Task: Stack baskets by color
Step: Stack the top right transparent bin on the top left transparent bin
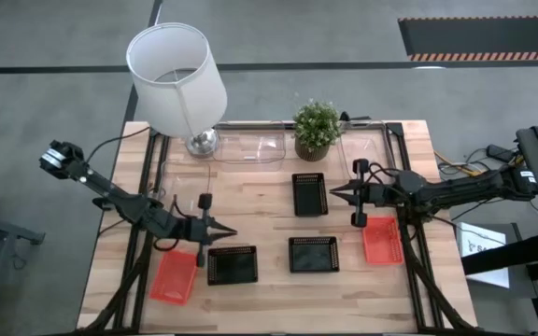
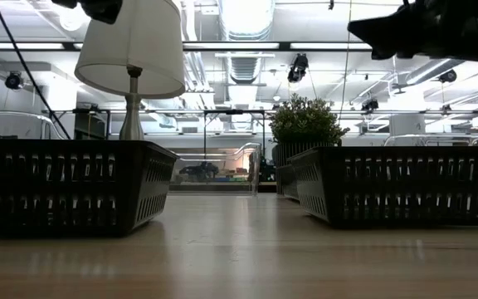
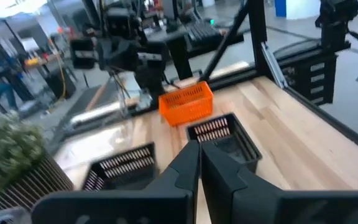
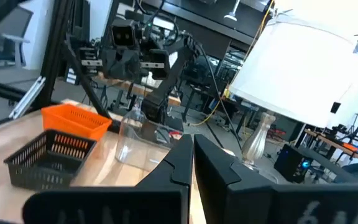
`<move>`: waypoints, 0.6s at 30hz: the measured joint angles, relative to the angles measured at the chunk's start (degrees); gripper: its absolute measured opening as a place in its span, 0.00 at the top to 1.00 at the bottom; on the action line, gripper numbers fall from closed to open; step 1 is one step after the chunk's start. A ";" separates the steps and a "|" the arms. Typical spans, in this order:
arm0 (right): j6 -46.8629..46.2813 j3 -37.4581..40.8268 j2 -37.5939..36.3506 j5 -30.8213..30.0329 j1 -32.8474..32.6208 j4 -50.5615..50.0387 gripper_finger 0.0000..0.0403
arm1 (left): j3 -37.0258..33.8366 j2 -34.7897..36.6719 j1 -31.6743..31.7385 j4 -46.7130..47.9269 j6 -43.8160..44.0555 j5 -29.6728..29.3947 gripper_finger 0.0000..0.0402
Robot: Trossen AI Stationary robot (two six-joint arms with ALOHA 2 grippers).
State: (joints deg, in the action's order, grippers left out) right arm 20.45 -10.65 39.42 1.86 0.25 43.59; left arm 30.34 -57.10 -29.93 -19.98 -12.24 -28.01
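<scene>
While three black baskets (image 1: 310,193) sat mid-worktop (image 1: 269,299) and red-orange baskets (image 1: 175,276) lay near its left and right edges, both tools, left tool (image 1: 230,233) and right tool (image 1: 334,193), hovered closed, holding nothing.

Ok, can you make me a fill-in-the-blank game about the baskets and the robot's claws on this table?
1. Both the left gripper and the right gripper have their fingers ____.
2. The number of black baskets lying on the table is ____.
3. The red-orange basket near the right gripper and the red-orange basket near the left gripper lie on ____ sides of the table.
4. The potted plant stands beside the white ____.

Missing words: shut; three; opposite; lamp
</scene>
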 joint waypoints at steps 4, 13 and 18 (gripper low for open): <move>-1.52 -1.52 0.09 -0.12 -0.43 -0.36 0.98 | -3.02 5.68 0.00 0.01 -3.68 0.00 1.00; -8.52 -11.61 0.02 -10.58 -2.99 -16.12 0.98 | -8.70 16.74 0.00 -2.11 -9.14 -1.21 1.00; -25.20 -24.11 0.43 -18.68 -2.48 -48.04 0.98 | -9.39 21.72 -0.02 -2.07 -17.90 -7.08 1.00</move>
State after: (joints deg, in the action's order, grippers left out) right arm -4.75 -34.76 39.85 -16.82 -2.23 -4.44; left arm 20.95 -35.38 -29.95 -22.04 -30.14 -35.09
